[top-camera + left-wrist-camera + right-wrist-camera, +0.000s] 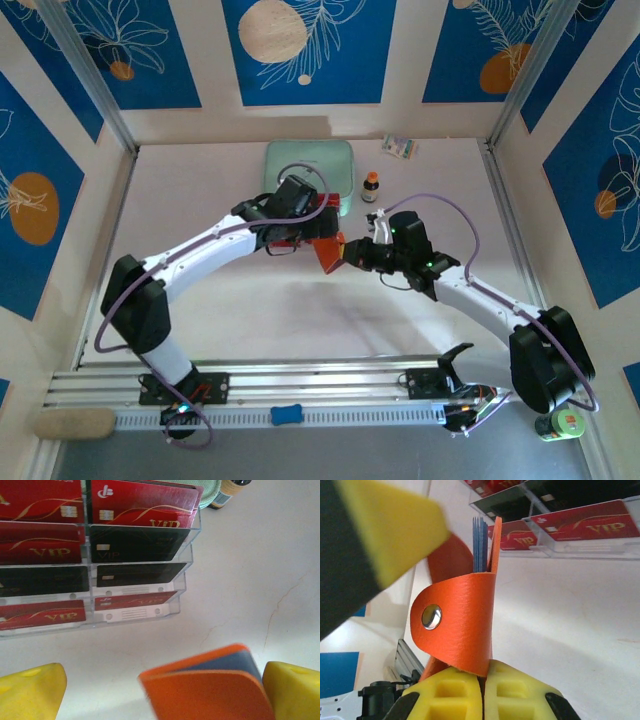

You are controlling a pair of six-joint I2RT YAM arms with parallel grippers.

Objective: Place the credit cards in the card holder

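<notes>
Eight credit cards [132, 545] sit in a clear tiered rack [182, 587] on the white table [250, 580], in two columns of four. From top to bottom in the left wrist view, the left column reads red, red, black, red. The right column reads red, black, black, red, which makes five red and three black in all. Past the rack's far right corner are one mint-green pouch [210, 492] and one small bottle [231, 487].

The left claw [162, 682] hangs just in front of the rack with its two yellow fingers [30, 692] spread wide and nothing gripped. Between them, nearer the right finger, rises the one orange card holder [210, 690], its flaps slightly parted to show blue-grey pockets. Whether its edge touches that finger cannot be told.

Further right, the right claw [482, 692] has its two yellow pads [450, 695] pressed together on the holder's lower edge, pinching it upright. The holder's strap, with one silver snap [431, 616], curls round its side. In the top view the holder is at mid-table between the two claws, near the pouch.
</notes>
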